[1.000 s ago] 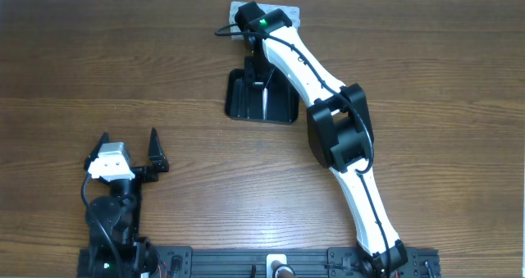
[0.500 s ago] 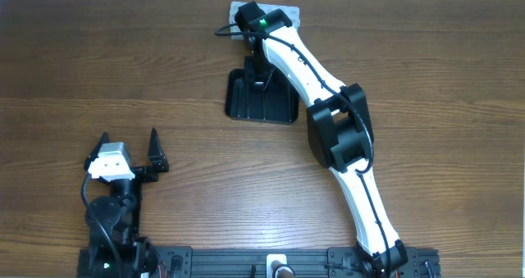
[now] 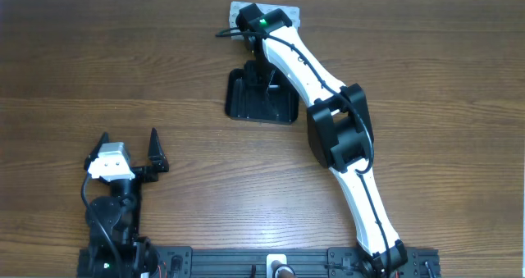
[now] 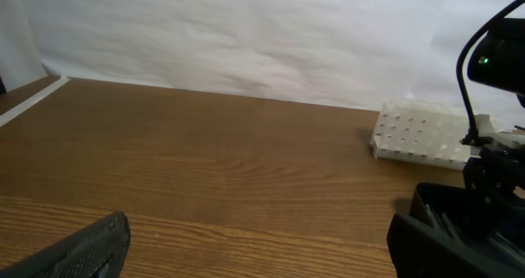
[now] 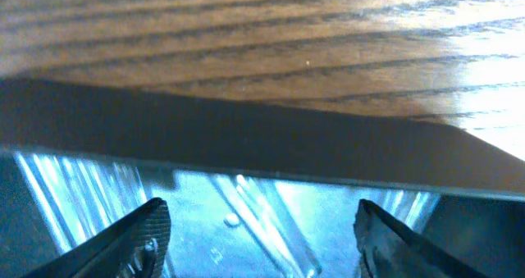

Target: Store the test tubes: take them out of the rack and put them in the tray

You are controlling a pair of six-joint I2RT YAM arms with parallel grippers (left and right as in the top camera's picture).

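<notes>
Wood-grain surface (image 3: 123,56) carries a black tray (image 3: 283,111) a little toward 12 o'clock of its middle. A white rack (image 3: 289,14) lies just beyond the tray at its 12 o'clock, near but apart from it, partly covered from above by the right arm (image 3: 328,97). From the left wrist camera the rack (image 4: 418,134) lies flat, its holed face turned up and toward the camera.

That arm stands at 5 o'clock and reaches toward 11 o'clock, its wrist over the tray's far half. The right fingers (image 5: 139,233) are down inside the tray, close behind its dark wall, and spread wide. They pinch nothing. Clear tubes (image 5: 254,204) lie on the tray floor between and just beyond the two tips, side by side and mostly lengthwise. I cannot tell whether either tip touches a tube. How many tubes there are I cannot tell either, and the rack's holes are too small to judge for any left in them.

At 8 o'clock from the tray and well apart from it, the left fingers (image 3: 155,149) are spread too, holding nothing and pointing toward 12 o'clock. The left arm is folded back close to its base at the near edge.
</notes>
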